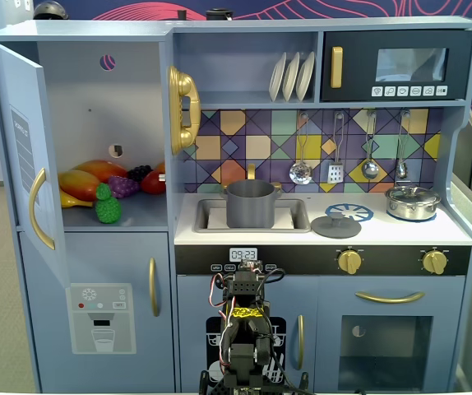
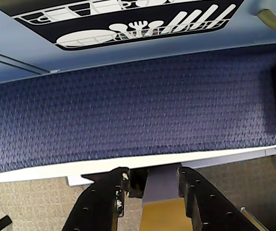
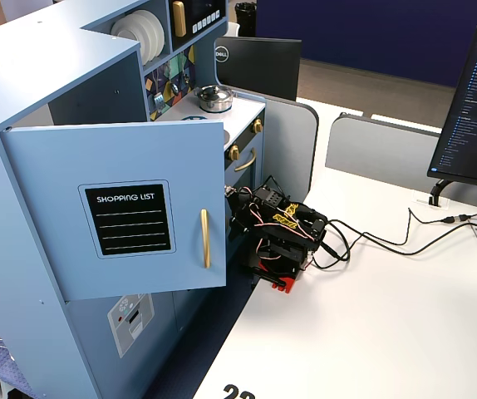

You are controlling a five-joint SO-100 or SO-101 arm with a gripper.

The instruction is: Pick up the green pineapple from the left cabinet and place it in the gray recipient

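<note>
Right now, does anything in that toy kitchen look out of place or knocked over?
One oddity: the gray pot sits in the sink, and its lid lies apart on the counter. The cupboard door hangs open. Nothing looks spilled or damaged.

A white table (image 3: 371, 316) fills the lower right, with the folded arm (image 3: 282, 237), cables (image 3: 388, 241) and a monitor (image 3: 471, 108) seen on it.

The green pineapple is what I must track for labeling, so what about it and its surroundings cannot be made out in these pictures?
- Green pineapple: shown only in a fixed view; the open cabinet door hides it in the side fixed view.
- Gray recipient: its inside is hidden by its wall.
- Pincer: tips visible only in the wrist view, which faces the floor.
</note>
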